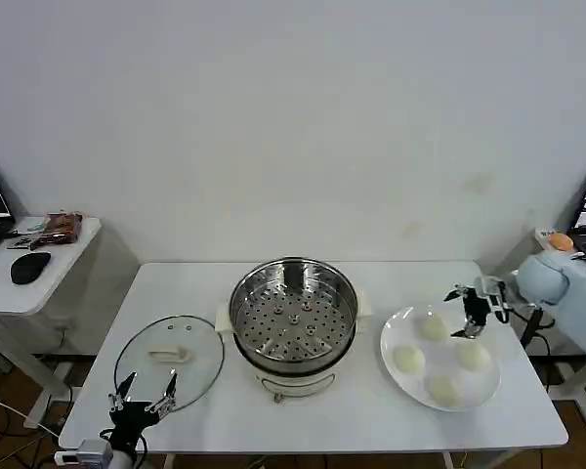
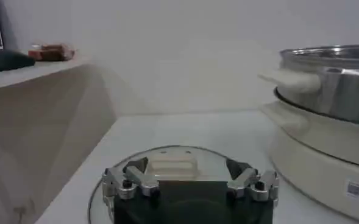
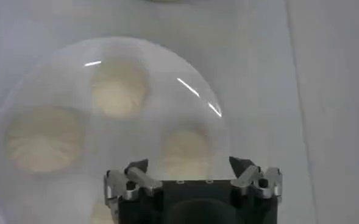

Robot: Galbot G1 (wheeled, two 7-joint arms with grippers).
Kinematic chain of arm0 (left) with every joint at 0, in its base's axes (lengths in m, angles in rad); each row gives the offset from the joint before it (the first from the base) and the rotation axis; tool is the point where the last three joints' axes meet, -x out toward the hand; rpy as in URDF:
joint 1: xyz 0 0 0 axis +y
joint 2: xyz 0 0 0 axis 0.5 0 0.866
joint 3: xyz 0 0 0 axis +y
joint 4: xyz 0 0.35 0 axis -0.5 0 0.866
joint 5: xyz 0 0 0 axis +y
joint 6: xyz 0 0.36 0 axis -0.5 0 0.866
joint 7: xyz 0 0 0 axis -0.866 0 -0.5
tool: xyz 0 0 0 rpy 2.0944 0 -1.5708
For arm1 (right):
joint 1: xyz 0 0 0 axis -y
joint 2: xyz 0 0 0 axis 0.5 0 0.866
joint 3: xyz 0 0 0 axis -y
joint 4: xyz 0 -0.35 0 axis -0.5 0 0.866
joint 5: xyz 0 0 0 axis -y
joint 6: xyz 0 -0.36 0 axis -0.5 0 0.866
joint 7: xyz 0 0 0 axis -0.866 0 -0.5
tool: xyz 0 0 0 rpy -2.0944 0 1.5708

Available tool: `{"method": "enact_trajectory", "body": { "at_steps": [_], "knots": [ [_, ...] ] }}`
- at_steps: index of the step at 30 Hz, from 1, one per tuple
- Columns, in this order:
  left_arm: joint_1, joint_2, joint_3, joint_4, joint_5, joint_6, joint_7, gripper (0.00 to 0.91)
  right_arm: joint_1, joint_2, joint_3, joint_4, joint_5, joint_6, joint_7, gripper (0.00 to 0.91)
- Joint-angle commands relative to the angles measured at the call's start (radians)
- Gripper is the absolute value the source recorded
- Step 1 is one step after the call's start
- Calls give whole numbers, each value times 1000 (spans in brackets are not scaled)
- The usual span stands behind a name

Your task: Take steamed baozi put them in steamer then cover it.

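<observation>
Four baozi on plate, one steamer, cover – both claws, left and right, spread.

Soft, even light from above fills my head view; the white rectangular table is bright and shadows under things are faint. The shiny round stainless-steel steamer carries small bright glints on its rim. From my right wrist the flat white round plate looks hazy, with thin streaks of glare across it, and the creamy-white dome-shaped baozi are blurred. From my left wrist the far wall is dimmer and greyish.
</observation>
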Motion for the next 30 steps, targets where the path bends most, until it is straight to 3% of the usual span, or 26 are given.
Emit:
{"method": "enact_trajectory", "body": {
  "at_steps": [1,26,30],
  "knots": [
    [-3,0,0,4,-2,0,-1,907,65,120,-57,-148,-63,49,-50,907],
    [-2,-1,-2,3,-17,1,-2,907,-22,216,18,-307,-132,76,-90,907],
    [2,-1,-6,1,-17,1,-3,907,-26,223,30,-322,-135,75,-92,867]
  ]
}}
